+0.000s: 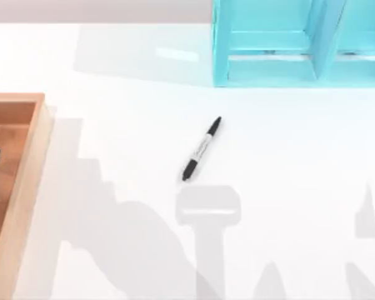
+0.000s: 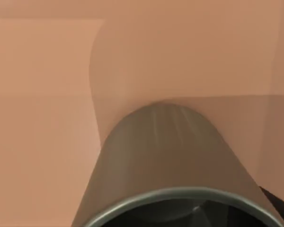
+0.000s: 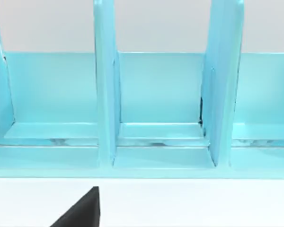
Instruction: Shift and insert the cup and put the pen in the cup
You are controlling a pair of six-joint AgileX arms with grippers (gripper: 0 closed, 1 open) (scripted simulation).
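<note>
One pen [image 1: 202, 149] lies slantwise on the white bench [image 1: 287, 162], mid-bench, well apart from the wooden tray [image 1: 25, 181] at the left edge and the blue rack [image 1: 269, 69] at the far right. Close under the left wrist camera, the olive cup [image 2: 165, 156] is upright over the tray's wooden floor, its dark mouth toward the lens. Whether either arm's jaws are spread or pressed together cannot be told.

Pen [image 1: 201, 149]: black cap and black end, white-grey barrel with small dark print. Cup [image 2: 170, 156]: olive-green outside, dark inside, plain. Desk [image 1: 125, 125]: white. Tray [image 1: 25, 181]: light wood, orange-brown. Rack [image 1: 287, 69]: light turquoise blue.
</note>
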